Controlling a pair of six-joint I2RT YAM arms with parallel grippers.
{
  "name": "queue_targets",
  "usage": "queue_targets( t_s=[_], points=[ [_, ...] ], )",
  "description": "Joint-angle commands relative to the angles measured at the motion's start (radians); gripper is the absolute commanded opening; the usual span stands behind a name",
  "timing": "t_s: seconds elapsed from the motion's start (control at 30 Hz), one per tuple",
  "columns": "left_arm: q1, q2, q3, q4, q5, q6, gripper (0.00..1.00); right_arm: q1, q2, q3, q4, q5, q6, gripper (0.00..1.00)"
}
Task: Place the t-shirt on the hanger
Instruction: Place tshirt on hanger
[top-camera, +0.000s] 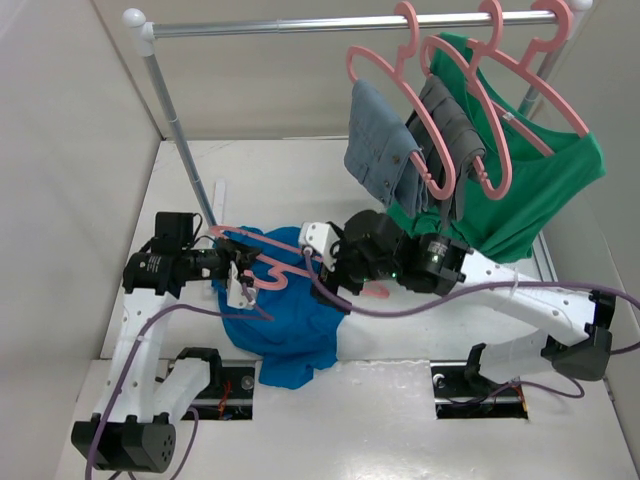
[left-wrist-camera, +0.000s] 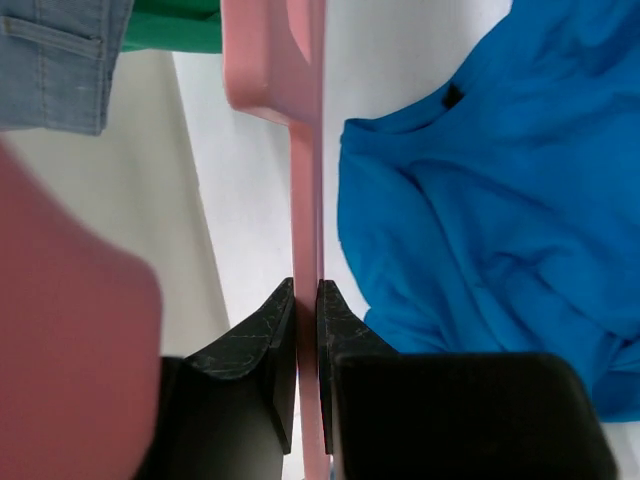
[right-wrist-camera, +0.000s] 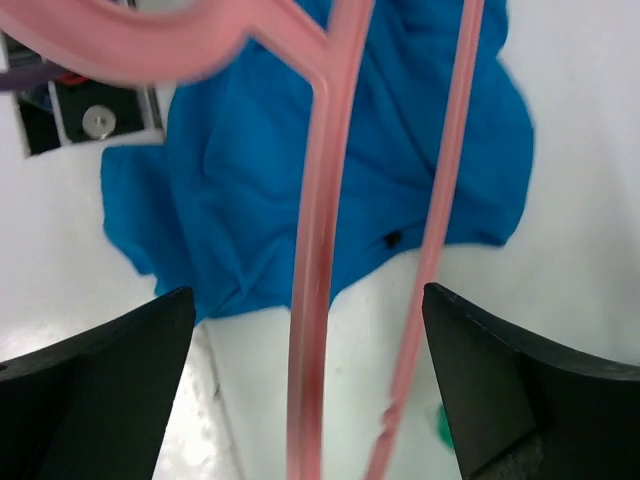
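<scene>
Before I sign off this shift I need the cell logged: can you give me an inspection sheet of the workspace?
Surface: white table, nothing seen spilled.
Job's things: blue t-shirt crumpled on the table; pink hanger held over it, no cloth on it yet.
Clutter: denim garment, grey garment and green shirt hung on the rail.
Grippers: left gripper shut on the hanger's bar; right gripper open, astride the hanger's bars without touching.
Cables: purple cables trail from both arms; one loops by the t-shirt.
Surroundings: white walls.
</scene>
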Motion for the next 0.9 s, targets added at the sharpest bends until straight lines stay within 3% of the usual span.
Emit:
queue_targets(
  t_s=[0.0,0.2,0.37,0.57,0.87],
  points=[
    [-0.003,-0.006,0.024,-0.096,0.041,0.026,0.00,0.084,-0.046,-0.039,0.196,0.254,-0.078,1.00],
    [-0.003,0.013,0.033,-0.139,0.041,0.026,0.00,0.096,-0.001,-0.053,0.380,0.320,-0.169,1.00],
    [-0.003,0.022,0.033,-0.139,0.064,-0.012,0.00,0.096,0.072,-0.053,0.517,0.238,-0.208,0.95],
    [-0.003,0.031,0.042,-0.118,0.053,-0.064,0.00,0.096,0.112,-0.068,0.529,0.069,-0.237,0.94],
    [-0.003,0.041,0.044,-0.061,0.111,-0.151,0.00,0.096,0.041,-0.121,0.529,0.107,-0.237,0.92]
  ],
)
